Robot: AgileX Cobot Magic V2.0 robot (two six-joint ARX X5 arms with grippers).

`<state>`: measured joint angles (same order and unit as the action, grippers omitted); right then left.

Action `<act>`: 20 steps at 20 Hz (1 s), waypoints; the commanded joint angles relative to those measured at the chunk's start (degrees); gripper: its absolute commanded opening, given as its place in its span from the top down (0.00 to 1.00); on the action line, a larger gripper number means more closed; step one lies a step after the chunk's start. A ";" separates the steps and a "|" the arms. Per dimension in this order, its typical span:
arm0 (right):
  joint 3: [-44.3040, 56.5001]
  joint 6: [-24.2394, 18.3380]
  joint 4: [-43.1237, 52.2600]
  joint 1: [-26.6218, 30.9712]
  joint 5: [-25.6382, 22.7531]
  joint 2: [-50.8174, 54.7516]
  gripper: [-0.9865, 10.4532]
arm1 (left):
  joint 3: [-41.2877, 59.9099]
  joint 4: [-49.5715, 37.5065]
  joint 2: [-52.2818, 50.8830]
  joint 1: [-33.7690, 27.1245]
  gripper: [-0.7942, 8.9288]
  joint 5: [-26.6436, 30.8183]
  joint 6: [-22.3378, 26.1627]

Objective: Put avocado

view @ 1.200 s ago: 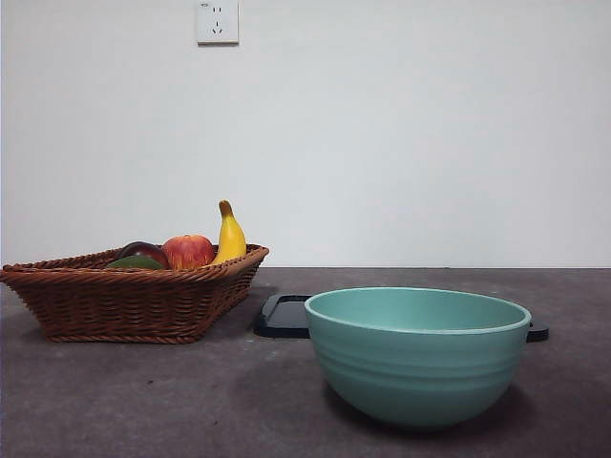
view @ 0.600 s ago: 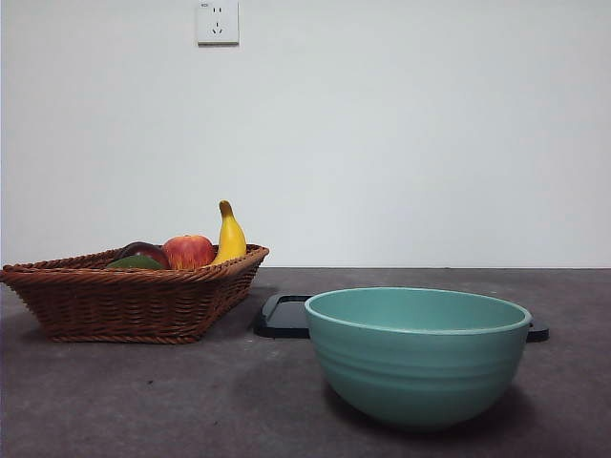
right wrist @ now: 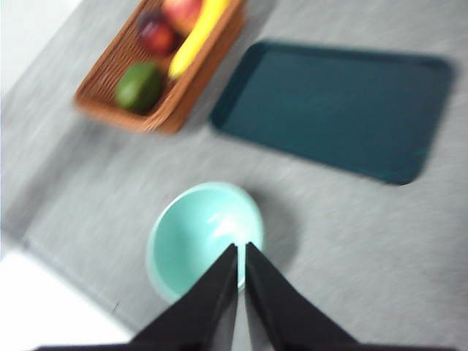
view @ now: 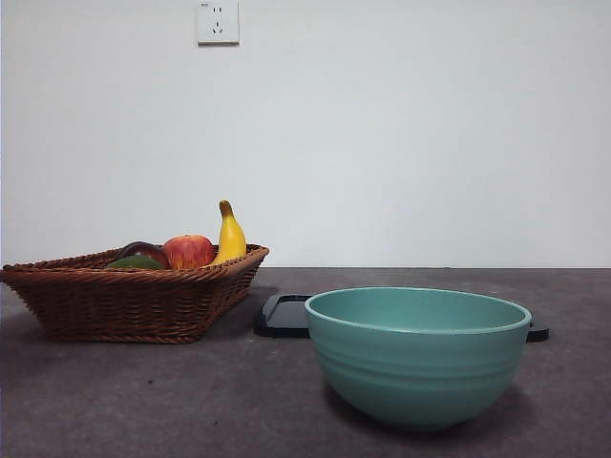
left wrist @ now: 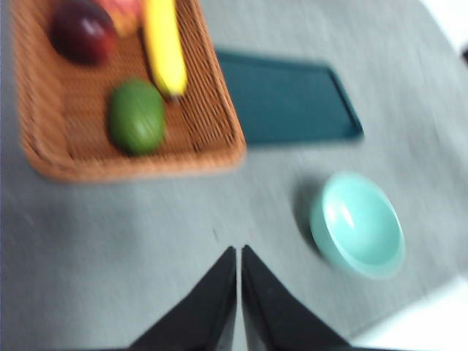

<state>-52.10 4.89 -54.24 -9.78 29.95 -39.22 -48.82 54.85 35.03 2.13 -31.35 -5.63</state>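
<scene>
Avocado [left wrist: 137,126] untouched in the wicker basket [left wrist: 44,157], beside the banana [left wrist: 164,45]. No shift from a second ago. Left gripper [left wrist: 239,252] and right gripper [right wrist: 241,250] aloft, fingers closed, empty. Pick not begun.

Just a grey table [view: 143,401] with a wicker basket [view: 124,301], dark tray [view: 284,318] and teal bowl [view: 417,358] sitting on it.
</scene>
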 commanded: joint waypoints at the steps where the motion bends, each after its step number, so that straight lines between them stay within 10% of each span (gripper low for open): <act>1: -3.13 -3.06 -2.43 -3.34 0.04 -2.16 0.91 | -3.45 4.28 0.85 1.40 0.91 -0.35 4.92; 8: -4.00 -4.04 -3.87 -8.85 0.04 -3.41 0.91 | -4.85 8.20 0.85 2.95 0.90 -0.39 5.64; 13: -4.00 -3.82 -3.85 -8.85 0.02 -3.41 0.58 | -4.85 8.22 0.87 2.95 0.50 -0.37 5.38; 20: -4.00 -3.80 -3.85 -8.85 0.04 -3.41 0.58 | -4.85 7.21 1.31 2.97 0.50 -0.33 5.05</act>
<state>-55.02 1.65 -58.43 -18.37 29.87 -42.26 -52.56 62.96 35.77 4.97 -31.48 -0.91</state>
